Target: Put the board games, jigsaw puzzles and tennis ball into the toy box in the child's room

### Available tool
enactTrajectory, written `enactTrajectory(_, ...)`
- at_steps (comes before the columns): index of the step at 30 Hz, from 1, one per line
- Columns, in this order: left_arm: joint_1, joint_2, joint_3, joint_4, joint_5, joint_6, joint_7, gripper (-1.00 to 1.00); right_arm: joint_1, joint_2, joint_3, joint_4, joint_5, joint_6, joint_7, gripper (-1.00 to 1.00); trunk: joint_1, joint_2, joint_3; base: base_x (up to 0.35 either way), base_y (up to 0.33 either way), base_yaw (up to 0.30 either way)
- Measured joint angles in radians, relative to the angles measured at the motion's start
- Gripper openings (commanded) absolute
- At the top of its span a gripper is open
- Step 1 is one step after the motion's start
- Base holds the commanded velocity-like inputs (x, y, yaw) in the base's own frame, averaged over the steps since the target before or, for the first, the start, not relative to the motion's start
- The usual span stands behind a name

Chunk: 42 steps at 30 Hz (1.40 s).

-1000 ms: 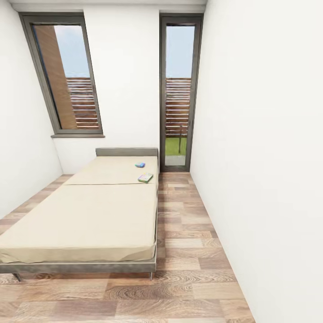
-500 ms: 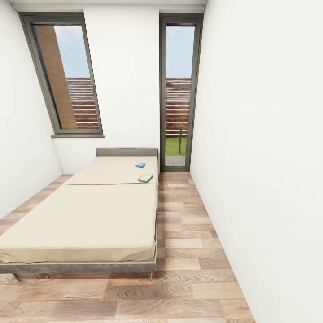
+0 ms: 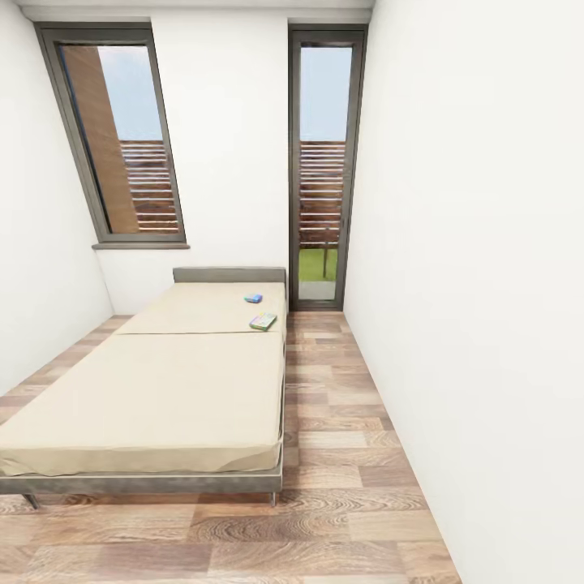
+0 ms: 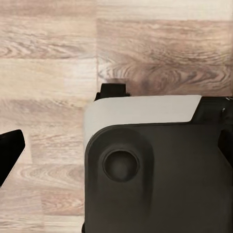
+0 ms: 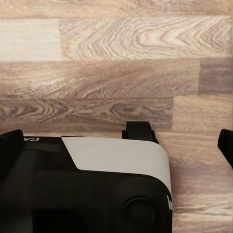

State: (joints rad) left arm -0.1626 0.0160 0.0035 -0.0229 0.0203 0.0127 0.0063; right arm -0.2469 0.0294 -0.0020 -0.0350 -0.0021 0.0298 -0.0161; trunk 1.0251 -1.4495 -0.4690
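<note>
And here we are in a bedroom of a home, narrow and plain. A low bed (image 3: 162, 381) with a beige mattress and grey headboard (image 3: 229, 275) takes up the left side. White walls (image 3: 478, 243) close in, warm wood-plank floor (image 3: 341, 454) runs alongside. A slanted grey-framed window (image 3: 122, 138) and a tall glazed door (image 3: 324, 170) look out on slatted fencing and grass. Two small colourful board games (image 3: 263, 321) lie near the headboard.

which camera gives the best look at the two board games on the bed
The head view: the blue game and the green-yellow one lie on the bed near its headboard, small and far off. Both wrist views look down at wood floor and the robot's base instead.
</note>
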Motion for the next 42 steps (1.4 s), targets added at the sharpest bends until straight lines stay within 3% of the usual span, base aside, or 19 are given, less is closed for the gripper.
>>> enactTrajectory(11, -0.037, 0.001, -0.001, 0.000, 0.047, 0.019, 0.002, 1.00, -0.043, 0.000, 0.000, -0.015, 0.001, 0.074, 0.000, 1.00, 0.000, 0.000, 0.000, 0.000, 0.000, 0.000)
enactTrajectory(42, -0.051, 0.002, -0.001, 0.000, 0.059, 0.026, 0.004, 1.00, -0.060, 0.003, -0.001, -0.032, 0.001, 0.096, -0.001, 1.00, 0.000, 0.000, 0.000, 0.000, 0.000, 0.000)
